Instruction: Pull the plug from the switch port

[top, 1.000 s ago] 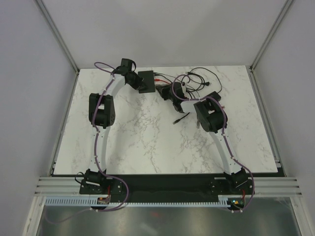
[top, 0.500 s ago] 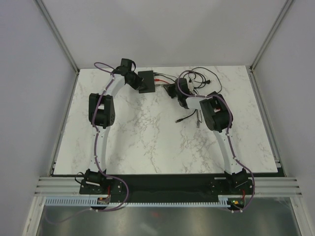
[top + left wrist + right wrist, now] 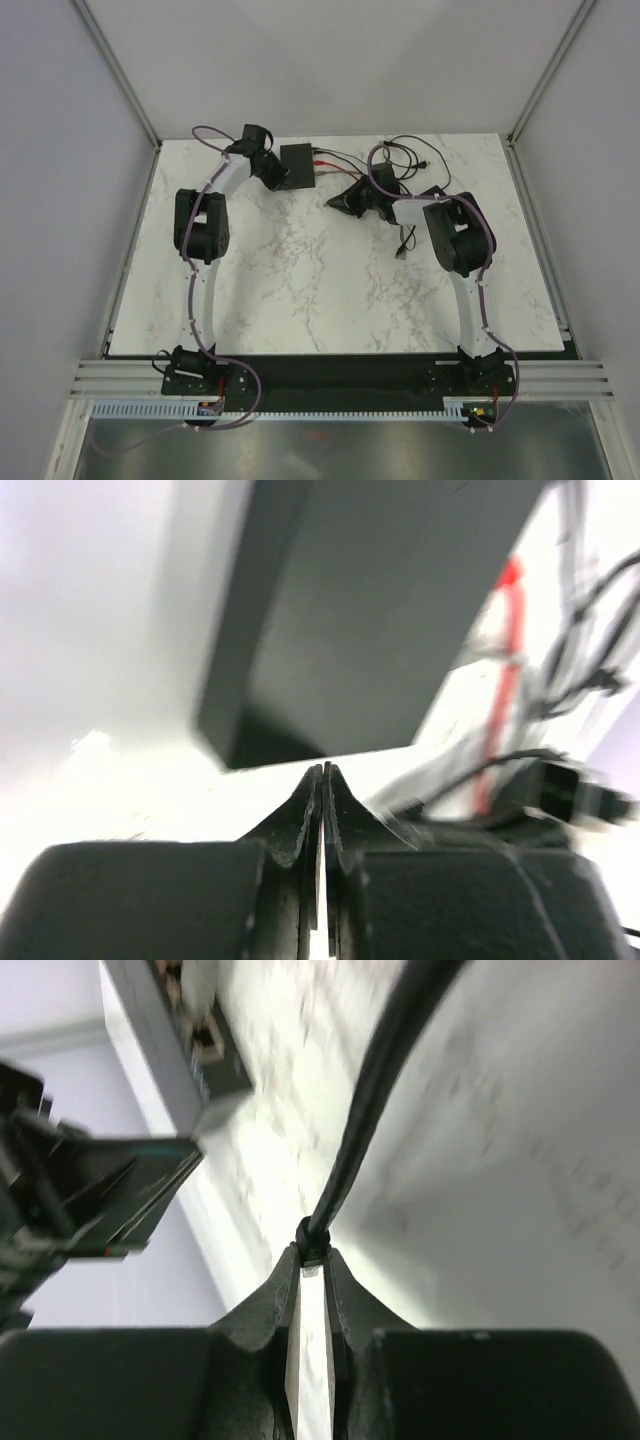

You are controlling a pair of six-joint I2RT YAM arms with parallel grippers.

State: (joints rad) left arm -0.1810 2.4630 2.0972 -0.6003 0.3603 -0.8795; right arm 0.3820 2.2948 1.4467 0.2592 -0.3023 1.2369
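From the top camera I see the switch lying flat at the far side of the tabletop. The left gripper is up against its left edge, and a red cable runs off its right, socket edge. The right gripper sits to the right of the switch and apart from it, but from up here I can't read either set of jaws. The left wrist camera settles one of them: the left jaws are pressed together on nothing, and the near corner of the switch is just past their tips (bracing the box, I'd judge). The right wrist camera shows what the other two views hide. The right jaws are clamped on the thick end of a black cable, which I take to be the plug, though the blur leaves that uncertain. The row of sockets is off at the upper left, clear of the tips. I read the extraction as done or nearly done. Next I'd keep the left arm steadying the switch, carry the plug further clear and lay it down without dragging the red lead.
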